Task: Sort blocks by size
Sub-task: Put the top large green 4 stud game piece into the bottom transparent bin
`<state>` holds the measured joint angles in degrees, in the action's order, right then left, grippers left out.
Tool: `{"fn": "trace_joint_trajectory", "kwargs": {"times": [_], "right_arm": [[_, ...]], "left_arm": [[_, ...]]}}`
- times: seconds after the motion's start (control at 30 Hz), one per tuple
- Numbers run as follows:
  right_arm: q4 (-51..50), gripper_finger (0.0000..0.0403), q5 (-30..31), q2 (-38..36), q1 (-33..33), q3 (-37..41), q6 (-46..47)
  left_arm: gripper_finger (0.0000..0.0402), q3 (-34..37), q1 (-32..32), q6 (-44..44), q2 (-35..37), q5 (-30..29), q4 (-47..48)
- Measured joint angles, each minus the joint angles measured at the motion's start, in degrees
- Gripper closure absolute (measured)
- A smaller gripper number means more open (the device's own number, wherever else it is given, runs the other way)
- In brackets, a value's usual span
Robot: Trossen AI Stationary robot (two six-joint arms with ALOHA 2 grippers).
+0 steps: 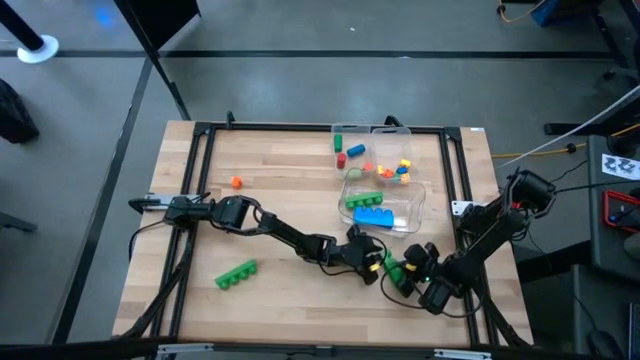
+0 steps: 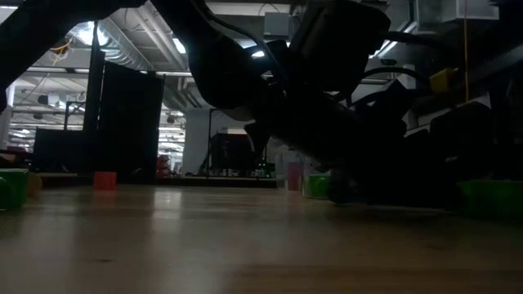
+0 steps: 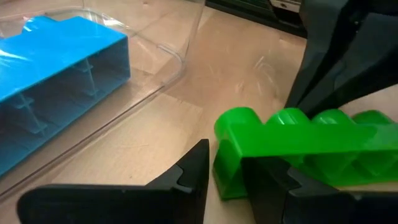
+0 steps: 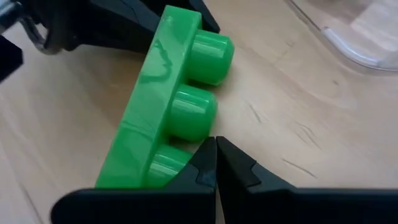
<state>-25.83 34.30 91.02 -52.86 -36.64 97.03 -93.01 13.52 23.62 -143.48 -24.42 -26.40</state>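
A green studded bar lies on the table near its front edge, between my two grippers. My left gripper comes from the left and is closing on the bar's near end. My right gripper comes from the right with its fingers shut, at the bar's middle. A second green bar lies on the wood at the front left. A small orange block lies at the left. A blue brick, a green brick and several small blocks lie in the clear tray. My left gripper is closing on one end of the green bar with its two fingers, one finger on either side. The fingers come about level from the table's left and point across the bar. The bar rests on the table. My right gripper has its shut fingertips against the bar's studded side, between two studs near the bar's middle. The fingers come steeply down from the table's right, across the bar.
The clear tray's corner lies close behind the bar, toward the far side. Black frame rails run along the table's left and right sides. Bare wood lies between the second green bar and the grippers.
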Motion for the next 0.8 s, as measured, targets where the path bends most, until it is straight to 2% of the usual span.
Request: {"fn": "trace_joint_trajectory", "kwargs": {"times": [0.17,0.37,0.6,0.8], "right_arm": [[1.9,0.0397,0.1,0.0,0.0,0.0,-1.5],[3.6,0.0397,0.3,0.0,0.0,0.0,-3.7],[3.2,0.0397,-0.5,-2.3,-0.1,-0.4,-5.6],[-1.0,0.0397,-1.8,-8.3,-0.2,-4.4,-14.8]], "left_arm": [[0.0324,0.0,0.0,0.2,0.0,0.1,0.0],[0.0392,0.0,0.1,0.3,0.0,0.2,-0.1],[0.0396,0.1,0.9,-0.1,0.5,0.3,0.3],[0.0399,0.1,1.5,-1.9,4.9,3.7,2.3]]}}
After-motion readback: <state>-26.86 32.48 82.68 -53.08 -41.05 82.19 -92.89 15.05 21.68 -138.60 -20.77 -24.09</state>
